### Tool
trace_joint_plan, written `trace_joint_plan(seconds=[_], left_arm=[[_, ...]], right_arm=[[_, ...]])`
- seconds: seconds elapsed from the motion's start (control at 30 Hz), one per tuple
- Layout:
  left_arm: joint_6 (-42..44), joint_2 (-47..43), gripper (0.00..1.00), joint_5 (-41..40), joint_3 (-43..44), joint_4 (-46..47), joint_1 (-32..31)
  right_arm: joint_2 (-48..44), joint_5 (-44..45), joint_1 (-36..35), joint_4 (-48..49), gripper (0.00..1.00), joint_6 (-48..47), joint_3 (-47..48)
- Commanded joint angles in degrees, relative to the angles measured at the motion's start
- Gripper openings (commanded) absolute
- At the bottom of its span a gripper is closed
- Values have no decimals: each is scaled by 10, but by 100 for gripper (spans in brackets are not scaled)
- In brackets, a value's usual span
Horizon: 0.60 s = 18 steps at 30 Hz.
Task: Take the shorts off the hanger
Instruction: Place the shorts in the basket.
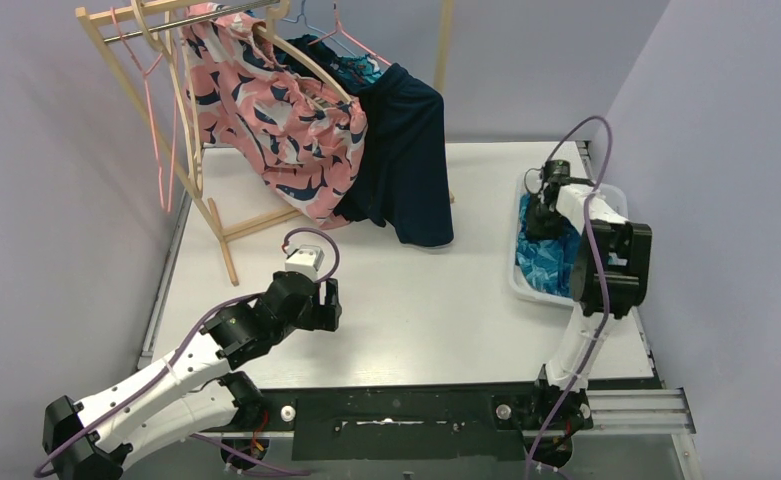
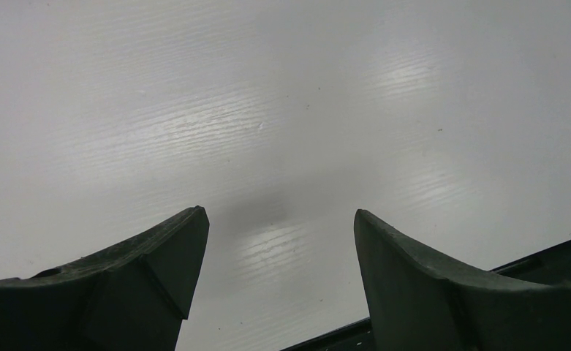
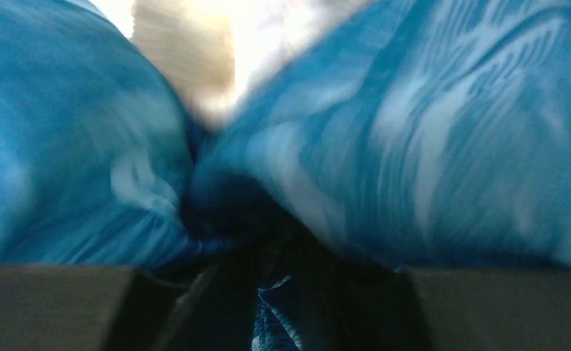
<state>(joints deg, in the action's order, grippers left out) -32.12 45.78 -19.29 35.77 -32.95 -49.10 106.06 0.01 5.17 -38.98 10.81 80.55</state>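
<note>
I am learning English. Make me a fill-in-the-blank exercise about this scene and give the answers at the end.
1. The wavy shorts in the bin are ___.
2. The left gripper holds its jaws ___ above the table.
3. On the rack, the pink shorts hang to the ___ of the navy shorts.
Answers: blue; open; left.
</note>
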Motion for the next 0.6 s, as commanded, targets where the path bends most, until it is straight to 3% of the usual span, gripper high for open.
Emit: trace_joint_plan(seconds=[0.0,0.17,0.23,0.3,0.33,0.43,0.57], left_arm=[[1,-5,73,-6,17,8,-6],[-1,-19,73,-6,12,16,-6],[-1,-20,73,-6,13,17,-6],[2,-19,73,-3,14,18,-6],[3,-19,73,-4,14,19,-6],[2,-18,73,-10,16,17,-6],[2,-18,73,-10,13,21,-6]], right_arm=[[59,-58,-25,-29,30,-11,-27],[-31,-42,-12,-48,34,3,-25],[-75,-32,-10,-77,44,2,15],[-105,-12,-10,-90,60,6,61],[-117,3,-9,-91,63,9,79],[-132,33,-1,-67,65,20,103],[-95,-33,3,-44,62,22,93]])
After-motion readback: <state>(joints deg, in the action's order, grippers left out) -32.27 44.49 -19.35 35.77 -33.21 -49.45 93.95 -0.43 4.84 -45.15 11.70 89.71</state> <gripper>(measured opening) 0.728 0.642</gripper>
